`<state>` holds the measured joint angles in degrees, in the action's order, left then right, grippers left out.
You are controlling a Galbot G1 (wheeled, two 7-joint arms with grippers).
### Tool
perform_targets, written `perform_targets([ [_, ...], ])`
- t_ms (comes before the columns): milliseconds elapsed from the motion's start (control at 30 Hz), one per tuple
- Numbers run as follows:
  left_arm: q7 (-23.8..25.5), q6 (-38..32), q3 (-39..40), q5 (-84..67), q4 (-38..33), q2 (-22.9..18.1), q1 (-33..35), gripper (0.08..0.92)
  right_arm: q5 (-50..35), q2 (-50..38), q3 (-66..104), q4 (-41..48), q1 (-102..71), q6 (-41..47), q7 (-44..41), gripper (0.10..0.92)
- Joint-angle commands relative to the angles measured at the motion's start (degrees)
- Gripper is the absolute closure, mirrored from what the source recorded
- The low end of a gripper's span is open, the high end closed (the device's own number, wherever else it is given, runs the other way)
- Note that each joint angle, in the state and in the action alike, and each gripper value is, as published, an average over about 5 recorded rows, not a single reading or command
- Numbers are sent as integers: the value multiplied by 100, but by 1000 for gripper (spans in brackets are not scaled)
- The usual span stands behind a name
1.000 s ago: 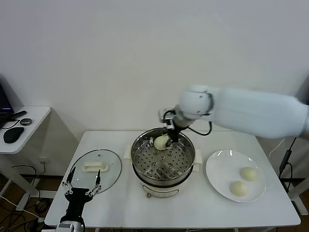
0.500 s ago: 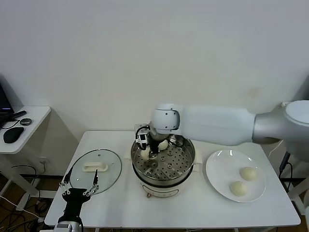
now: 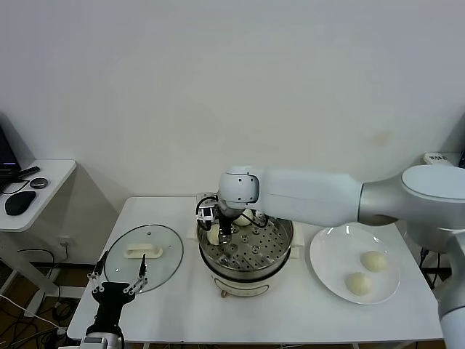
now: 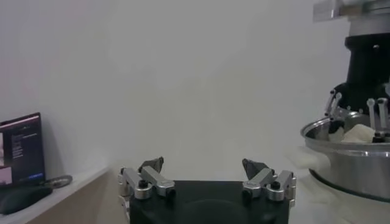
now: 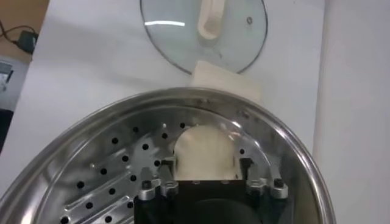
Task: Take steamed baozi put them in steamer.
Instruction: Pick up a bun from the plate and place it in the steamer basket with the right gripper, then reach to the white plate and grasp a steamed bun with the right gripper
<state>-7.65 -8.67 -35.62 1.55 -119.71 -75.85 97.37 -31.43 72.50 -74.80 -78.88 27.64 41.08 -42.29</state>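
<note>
The steel steamer (image 3: 247,274) stands mid-table. My right gripper (image 3: 216,231) reaches into its left side and is opening around a cream-white baozi (image 3: 213,234), low over the perforated floor. In the right wrist view that baozi (image 5: 204,152) sits between the fingers, close to the steamer wall (image 5: 286,146). A pale shape at the back of the basket (image 3: 245,216) may be another baozi, mostly hidden by the arm. Two baozi (image 3: 373,260) (image 3: 357,283) lie on the white plate (image 3: 330,254). My left gripper (image 3: 120,280) is open and idle, well above the table's front left; it also shows in the left wrist view (image 4: 204,167).
A glass lid (image 3: 142,254) with a cream handle lies flat on the table left of the steamer, and shows in the right wrist view (image 5: 183,24). A side table (image 3: 36,182) with a mouse stands at the far left. The wall is close behind.
My right gripper has carried the baozi from the back of the steamer over to its left side and lowered it towards the basket floor. The left arm has stayed put.
</note>
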Motion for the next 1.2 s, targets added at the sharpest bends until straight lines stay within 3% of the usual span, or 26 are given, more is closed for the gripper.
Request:
perform_targets([
  [33, 7, 3, 11, 3, -7, 22, -17, 177, 81, -1021, -1, -790, 1042, -194, -910, 255],
  [167, 11, 3, 17, -6, 1, 63, -34, 177, 543, -2074, -133, -1415, 1570, -730, -1679, 207],
  [467, 18, 0, 122, 17, 61, 113, -62, 177, 2205, -4515, -117, -2070, 1481, -2441, -3169, 203],
  [700, 14, 2, 183, 113, 83, 78, -37, 177, 3760, -5928, 2186, -2002, -1759, -3097, -3272, 203],
  [833, 22, 10, 151, 132, 73, 87, 4, 177, 4232, -6113, 3063, -1655, -3115, -3330, -3112, 203],
  [1200, 30, 31, 81, 196, 23, 13, 91, 177, 4526, -5476, 3859, -889, -4293, -3371, -2506, 203],
])
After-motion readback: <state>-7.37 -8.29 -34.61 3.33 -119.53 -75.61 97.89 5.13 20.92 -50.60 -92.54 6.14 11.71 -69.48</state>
